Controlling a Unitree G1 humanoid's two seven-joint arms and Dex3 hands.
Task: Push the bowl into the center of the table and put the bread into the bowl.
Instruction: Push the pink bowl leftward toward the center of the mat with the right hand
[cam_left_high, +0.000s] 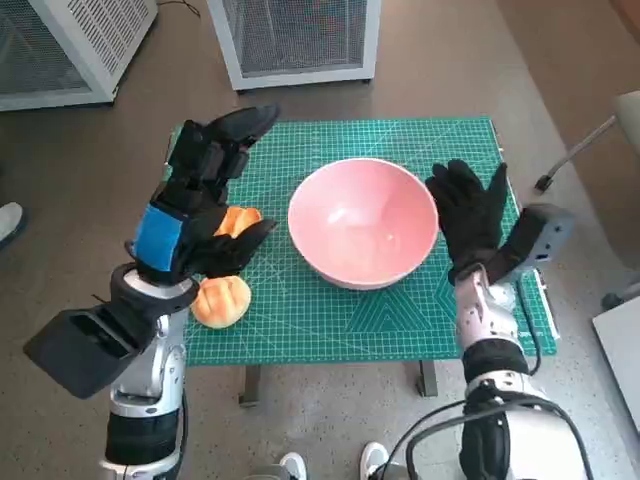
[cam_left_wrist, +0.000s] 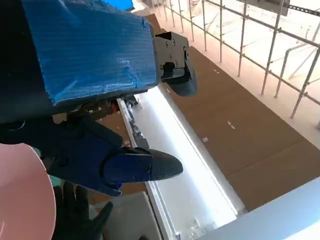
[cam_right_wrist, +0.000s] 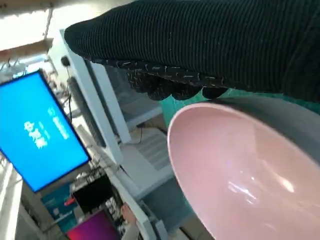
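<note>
Pink bowl (cam_left_high: 364, 221) near the middle of the green-matted counter (cam_left_high: 400, 320)

The right hand (cam_left_high: 468, 218) is laid flat against the bowl's side, fingers spread, nothing gripped. The left hand (cam_left_high: 205, 190) is raised beside the bowl – open and empty – over one bread roll (cam_left_high: 236, 220); a second roll (cam_left_high: 222, 300) lies nearer the counter's edge.

Two pale grey forearms, smooth and rounded, ringed near the wrists by dark bands. Left hand (cam_left_high: 200, 205) black and blocky, with blue tape (cam_left_high: 160, 232) across its back and a boxy black housing (cam_left_high: 75, 345) at about 7 o'clock from it. Right hand (cam_left_high: 470, 220) in a black ribbed knit glove, a grey module (cam_left_high: 537, 235) at 3 o'clock, black cables (cam_left_high: 470, 420) looping below.
</note>
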